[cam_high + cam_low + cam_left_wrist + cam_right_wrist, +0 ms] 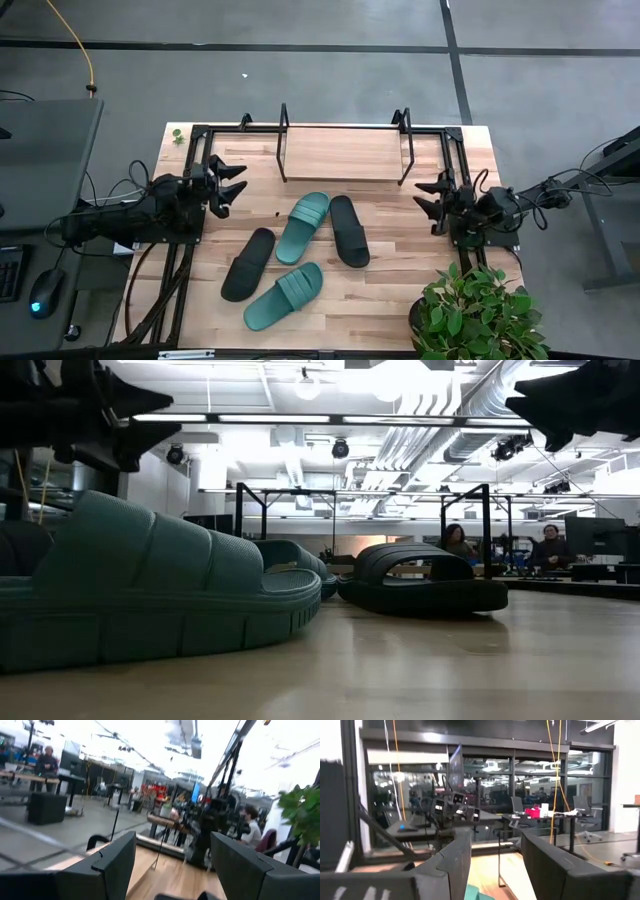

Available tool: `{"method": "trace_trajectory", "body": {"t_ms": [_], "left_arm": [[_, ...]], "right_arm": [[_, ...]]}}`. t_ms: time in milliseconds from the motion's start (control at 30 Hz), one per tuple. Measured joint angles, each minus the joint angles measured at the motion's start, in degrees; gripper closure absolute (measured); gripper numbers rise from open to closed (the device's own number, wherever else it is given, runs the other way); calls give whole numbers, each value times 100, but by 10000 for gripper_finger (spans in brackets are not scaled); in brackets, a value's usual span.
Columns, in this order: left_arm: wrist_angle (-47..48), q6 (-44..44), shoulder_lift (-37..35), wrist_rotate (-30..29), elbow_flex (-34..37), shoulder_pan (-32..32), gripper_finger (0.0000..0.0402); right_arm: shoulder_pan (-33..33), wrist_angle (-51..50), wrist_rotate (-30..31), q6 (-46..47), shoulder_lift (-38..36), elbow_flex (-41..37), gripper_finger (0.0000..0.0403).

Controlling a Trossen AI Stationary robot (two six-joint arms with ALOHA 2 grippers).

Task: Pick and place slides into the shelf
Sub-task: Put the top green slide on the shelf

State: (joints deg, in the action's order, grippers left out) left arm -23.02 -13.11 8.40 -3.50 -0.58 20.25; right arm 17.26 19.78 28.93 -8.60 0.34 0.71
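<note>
My arms: two, matte black, jointed, with black cables trailing; left gripper (232, 186) and right gripper (431, 201) have angular black fingers.

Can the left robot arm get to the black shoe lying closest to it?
Probably yes. The left gripper is open and empty, and bare table lies between it and the near black slide. Nothing blocks the way; the teal slides lie beyond it.
</note>
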Motion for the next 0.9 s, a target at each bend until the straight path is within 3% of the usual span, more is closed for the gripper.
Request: {"method": "trace_trajectory", "body": {"t_ms": [200, 433, 900], "left_arm": [[-405, 85, -1, 6, -1, -1, 163], [152, -179, 159, 8, -439, 0, 163], [1412, -375, 1445, 126, -1795, 0, 163]], "right_arm": [[0, 447, 0, 72, 0, 0, 237], [0, 851, 125, 63, 0, 12, 237], [0, -203, 129, 230, 60, 967, 237]]}}
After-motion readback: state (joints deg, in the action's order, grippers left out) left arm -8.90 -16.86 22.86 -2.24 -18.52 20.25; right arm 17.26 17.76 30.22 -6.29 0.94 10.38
